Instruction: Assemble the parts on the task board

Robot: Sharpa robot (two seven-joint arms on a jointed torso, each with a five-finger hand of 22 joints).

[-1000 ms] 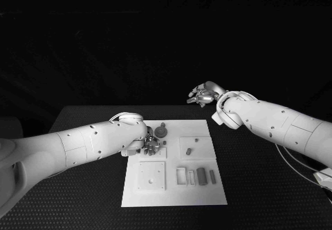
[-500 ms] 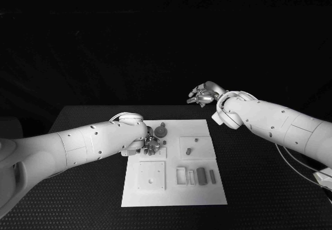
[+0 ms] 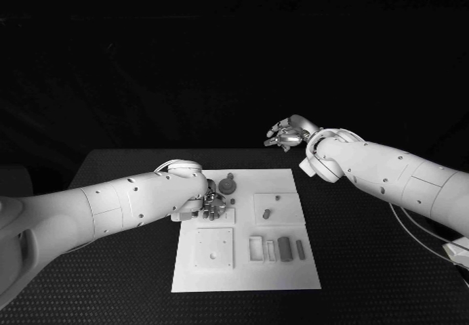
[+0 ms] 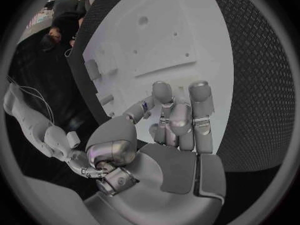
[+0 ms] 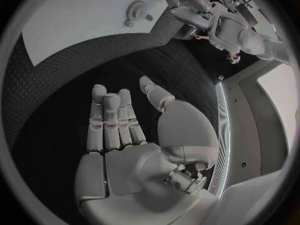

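Observation:
The white task board [image 3: 247, 271] lies mid-table. My left hand [image 3: 213, 203] rests low over its far left part, beside a round grey knob part [image 3: 229, 183]. In the left wrist view the left hand [image 4: 172, 130] has its fingers curled toward the board [image 4: 187, 30], and no part shows between thumb and finger. My right hand [image 3: 287, 134] hangs raised beyond the board's far edge, fingers apart and holding nothing. The right wrist view has this hand [image 5: 125, 140] partly curled beyond the black table's far edge, with the board [image 5: 69, 25] farther off.
A raised square plate [image 3: 278, 203] carries a small dark piece [image 3: 266, 214]. Another square plate [image 3: 215, 247] sits at the near left. Two bar-shaped parts [image 3: 284, 248] lie beside two empty trays at the near right. Black table [image 3: 371, 271] surrounds the board.

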